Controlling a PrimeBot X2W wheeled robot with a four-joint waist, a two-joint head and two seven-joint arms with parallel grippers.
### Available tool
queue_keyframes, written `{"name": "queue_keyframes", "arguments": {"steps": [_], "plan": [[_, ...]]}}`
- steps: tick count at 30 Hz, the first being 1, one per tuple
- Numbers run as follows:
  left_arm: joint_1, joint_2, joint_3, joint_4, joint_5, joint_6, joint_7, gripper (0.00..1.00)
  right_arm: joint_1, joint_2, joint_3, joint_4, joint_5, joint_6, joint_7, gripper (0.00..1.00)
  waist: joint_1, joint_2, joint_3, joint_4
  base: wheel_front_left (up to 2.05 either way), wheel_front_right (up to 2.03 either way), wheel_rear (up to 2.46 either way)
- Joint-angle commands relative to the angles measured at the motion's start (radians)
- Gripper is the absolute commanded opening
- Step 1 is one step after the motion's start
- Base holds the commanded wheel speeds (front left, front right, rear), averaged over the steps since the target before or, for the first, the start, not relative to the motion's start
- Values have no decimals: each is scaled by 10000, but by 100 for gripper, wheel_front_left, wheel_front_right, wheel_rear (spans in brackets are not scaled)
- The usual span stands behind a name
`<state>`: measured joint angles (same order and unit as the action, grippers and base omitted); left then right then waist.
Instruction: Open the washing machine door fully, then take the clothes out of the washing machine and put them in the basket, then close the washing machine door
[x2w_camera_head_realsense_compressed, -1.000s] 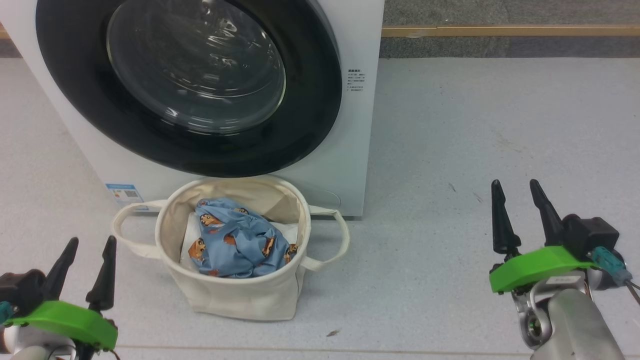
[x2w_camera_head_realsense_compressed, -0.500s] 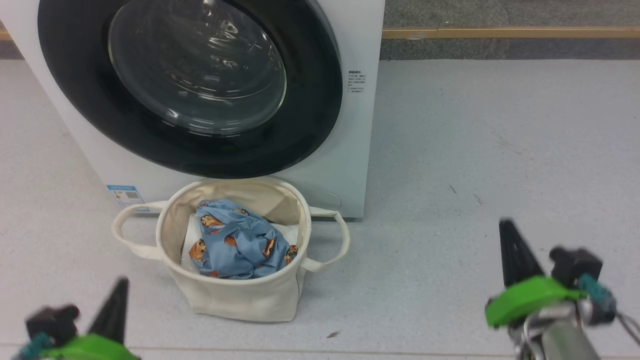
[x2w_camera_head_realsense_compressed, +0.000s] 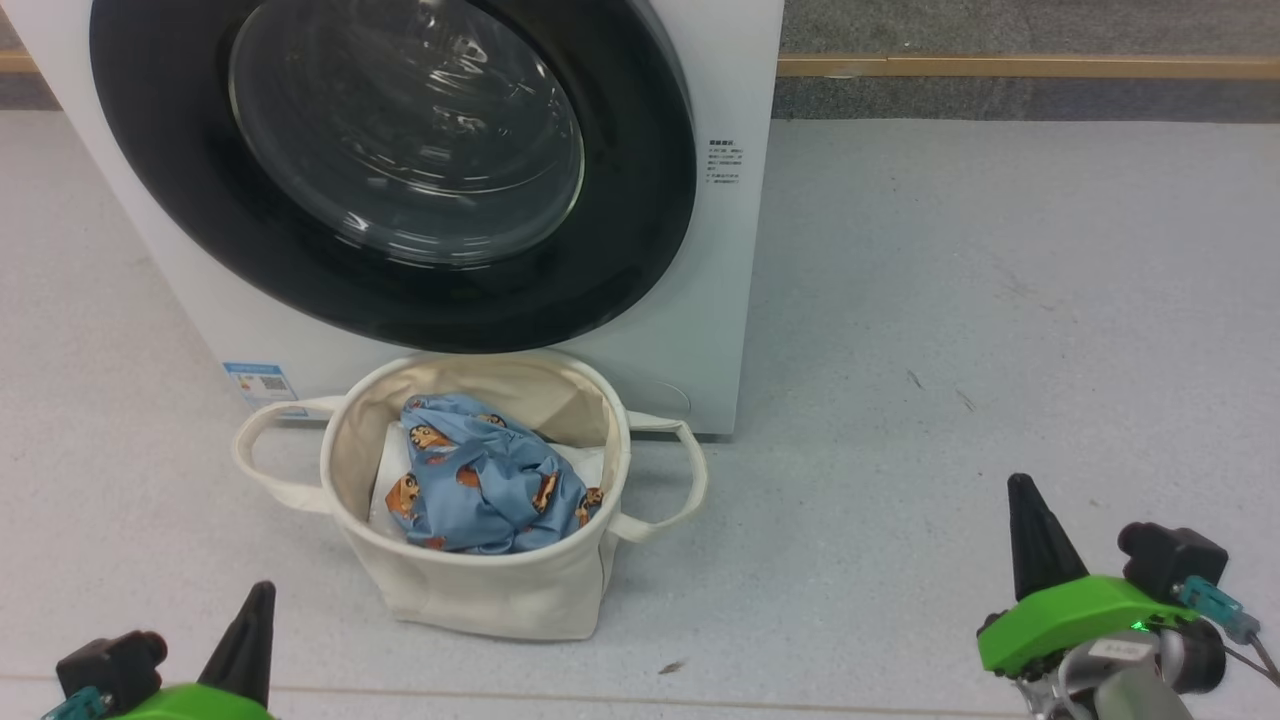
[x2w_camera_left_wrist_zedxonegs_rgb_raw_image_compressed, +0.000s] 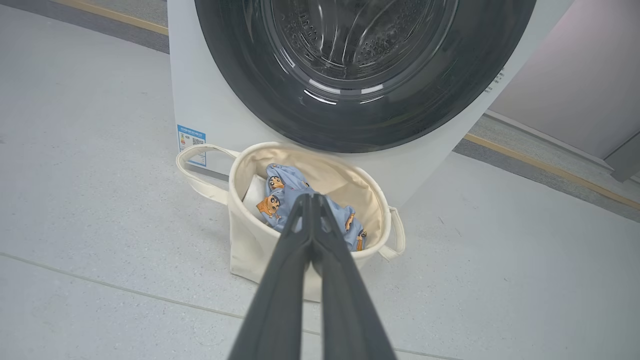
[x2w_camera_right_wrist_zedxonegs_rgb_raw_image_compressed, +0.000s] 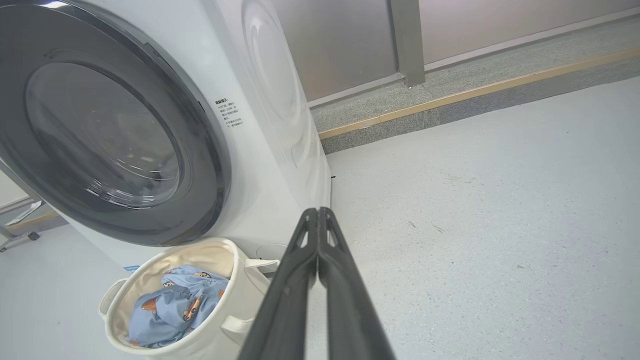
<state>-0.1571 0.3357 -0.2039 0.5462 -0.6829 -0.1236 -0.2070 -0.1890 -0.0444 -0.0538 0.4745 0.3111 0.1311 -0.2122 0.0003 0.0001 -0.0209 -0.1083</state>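
Note:
The white washing machine (x2w_camera_head_realsense_compressed: 735, 300) stands at the back, and its washing machine door (x2w_camera_head_realsense_compressed: 640, 250), black-rimmed with a glass window, lies shut against the front. On the floor right before it sits the cream basket (x2w_camera_head_realsense_compressed: 480, 590), and the light blue printed clothes (x2w_camera_head_realsense_compressed: 480, 480) lie crumpled inside. My left gripper (x2w_camera_head_realsense_compressed: 258, 600) is low at the near left, shut and empty. To the near right, well away from the basket, my right gripper (x2w_camera_head_realsense_compressed: 1022, 492) is shut on nothing. In the wrist views each pair of fingers (x2w_camera_left_wrist_zedxonegs_rgb_raw_image_compressed: 310, 200) (x2w_camera_right_wrist_zedxonegs_rgb_raw_image_compressed: 316, 215) is pressed together, with the basket (x2w_camera_left_wrist_zedxonegs_rgb_raw_image_compressed: 250, 240) (x2w_camera_right_wrist_zedxonegs_rgb_raw_image_compressed: 220, 340) beyond.
A white folded sheet (x2w_camera_head_realsense_compressed: 385, 480) lies under the clothes in the basket. Pale grey floor (x2w_camera_head_realsense_compressed: 950, 350) stretches to the right of the washer. A dark strip with a wooden edge (x2w_camera_head_realsense_compressed: 1000, 65) runs along the back.
Both grippers have shut and dropped toward the lower edge of the head view. The whole picture has shifted slightly right, so the camera has moved.

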Motion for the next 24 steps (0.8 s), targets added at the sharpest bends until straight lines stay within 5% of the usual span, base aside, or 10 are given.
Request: {"name": "queue_keyframes", "arguments": {"steps": [1, 24], "plan": [[-456, 143, 311, -375, -221, -9, 61, 0, -452, -63, -42, -411, 301, 0, 50, 0, -2, -1, 4, 14, 0, 0, 0], [-267, -459, 886, -904, -2038, -21, 691, 0, -191, -62, -145, -799, 2851, -1, 685, 0, -2, -1, 51, 229, 0, 0, 0]]}}
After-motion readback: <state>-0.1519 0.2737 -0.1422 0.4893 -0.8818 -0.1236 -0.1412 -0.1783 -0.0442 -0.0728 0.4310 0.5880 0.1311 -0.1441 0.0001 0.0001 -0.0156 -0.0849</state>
